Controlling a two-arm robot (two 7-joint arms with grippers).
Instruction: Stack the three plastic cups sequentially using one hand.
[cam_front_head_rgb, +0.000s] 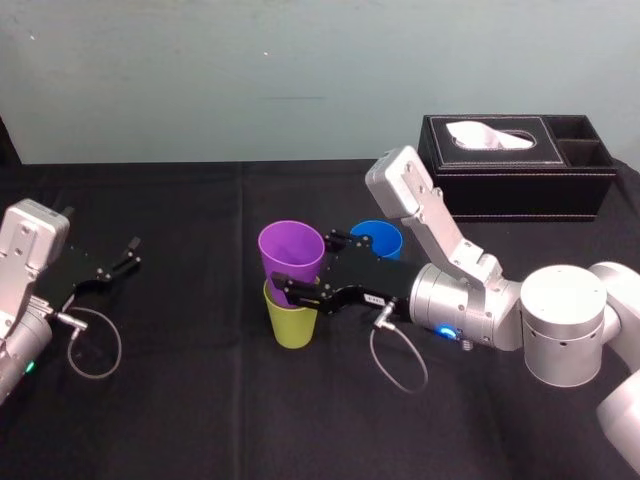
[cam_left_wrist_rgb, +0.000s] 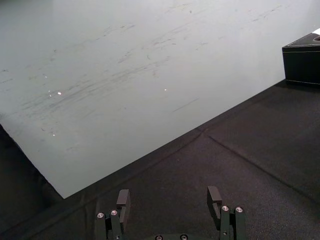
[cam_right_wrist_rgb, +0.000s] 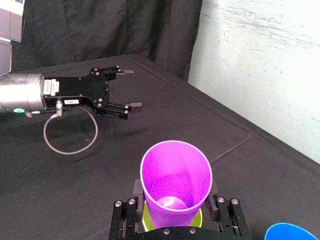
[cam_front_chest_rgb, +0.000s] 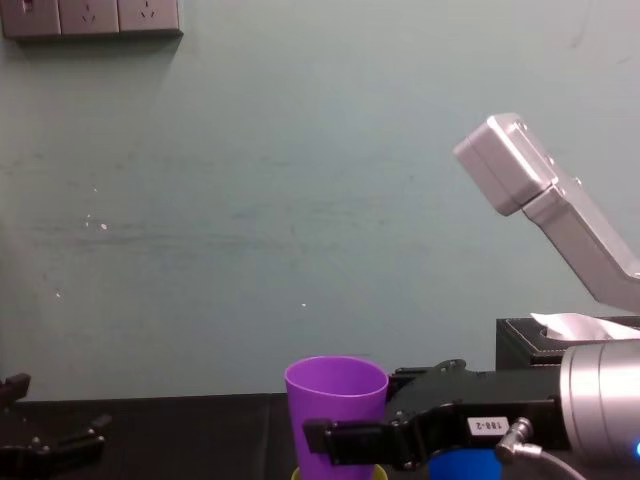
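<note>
The purple cup stands upright, nested partway into the yellow-green cup near the middle of the black table. My right gripper reaches in from the right and is shut on the purple cup, one finger on each side of its lower wall. Just behind the gripper stands the blue cup on its own, also upright. Under the purple cup, the yellow-green cup's lower body is visible. My left gripper rests open and idle at the table's left side.
A black tissue box sits at the back right of the table, behind my right arm. A cable loop hangs under each wrist. The black cloth between the cups and the left gripper is bare.
</note>
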